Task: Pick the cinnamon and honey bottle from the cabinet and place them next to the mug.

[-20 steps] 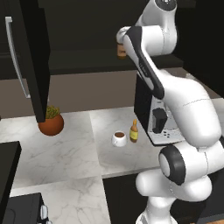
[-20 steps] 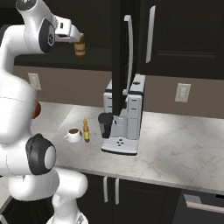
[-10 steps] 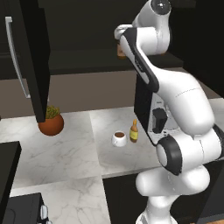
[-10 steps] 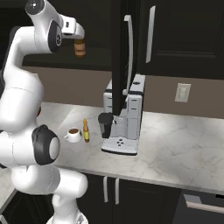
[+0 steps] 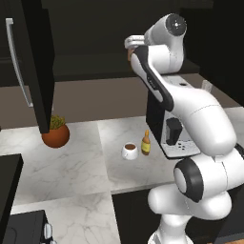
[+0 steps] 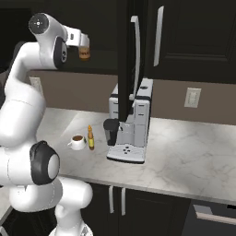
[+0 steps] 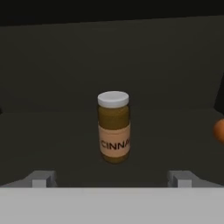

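Note:
The cinnamon (image 7: 113, 127), a brown jar with a pale lid and a light label, stands upright on the dark shelf of the cabinet (image 7: 52, 131). My gripper (image 7: 111, 180) is open just in front of it, a finger tip on each side and nothing between them. From the right base view the cinnamon (image 6: 84, 52) shows just past my raised hand, beside the open cabinet door (image 6: 124, 69). The honey bottle (image 6: 91, 137) stands on the counter right beside the white mug (image 6: 78, 142). In the left base view the honey bottle (image 5: 146, 143) and mug (image 5: 129, 151) stand together below my arm.
A coffee machine (image 6: 131, 124) stands on the counter right of the honey bottle. An orange plant pot (image 5: 55, 135) sits under the open cabinet door (image 5: 35, 71) with its silver bar handle (image 5: 16, 62). A small orange fruit (image 7: 220, 130) lies on the shelf, at the right edge of the hand view.
My arm's upper links have swung and dropped slightly while the hand edged closer to the cinnamon. The jar, honey bottle and mug have not moved. The gripper stays open.

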Controlling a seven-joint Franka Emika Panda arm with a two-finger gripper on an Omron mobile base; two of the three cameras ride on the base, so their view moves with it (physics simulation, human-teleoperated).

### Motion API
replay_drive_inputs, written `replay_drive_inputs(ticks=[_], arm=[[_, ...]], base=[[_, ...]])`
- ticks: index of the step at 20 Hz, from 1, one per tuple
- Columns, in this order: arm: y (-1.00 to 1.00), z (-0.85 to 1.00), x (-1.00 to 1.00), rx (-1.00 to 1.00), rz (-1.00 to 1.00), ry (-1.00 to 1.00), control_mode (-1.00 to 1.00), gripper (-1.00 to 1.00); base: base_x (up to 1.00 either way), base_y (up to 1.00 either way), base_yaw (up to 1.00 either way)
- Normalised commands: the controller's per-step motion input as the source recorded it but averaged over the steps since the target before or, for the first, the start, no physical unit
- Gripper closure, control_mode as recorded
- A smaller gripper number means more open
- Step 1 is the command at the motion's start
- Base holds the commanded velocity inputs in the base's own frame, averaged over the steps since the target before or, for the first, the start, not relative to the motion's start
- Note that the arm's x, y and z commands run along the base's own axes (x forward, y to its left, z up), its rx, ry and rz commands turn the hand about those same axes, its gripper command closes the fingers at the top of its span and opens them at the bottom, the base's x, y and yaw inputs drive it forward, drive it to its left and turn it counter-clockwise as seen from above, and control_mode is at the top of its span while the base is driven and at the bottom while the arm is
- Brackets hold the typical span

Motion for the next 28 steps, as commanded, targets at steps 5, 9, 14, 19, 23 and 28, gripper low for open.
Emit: replay_drive_inputs(ticks=[5, 9, 14, 19, 23, 28], arm=[[0.0, 0.25, 0.14, -0.02, 0.0, 0.16, -1.0, -1.0], [0.0, 0.15, 0.19, -0.06, 0.0, 0.26, -1.0, -1.0], [0.0, -0.03, 0.23, -0.03, 0.03, 0.2, -1.0, -1.0], [0.0, -0.38, 0.01, 0.0, 0.06, -0.02, -1.0, -1.0], [0.0, -0.5, 0.0, 0.0, 0.03, -0.11, -1.0, -1.0], [0.0, -0.25, 0.06, 0.0, 0.01, -0.16, -1.0, -1.0]], base=[[0.0, 0.0, 0.0], [0.0, 0.0, 0.0], [0.0, 0.0, 0.0], [0.0, 0.0, 0.0], [0.0, 0.0, 0.0], [0.0, 0.0, 0.0]])
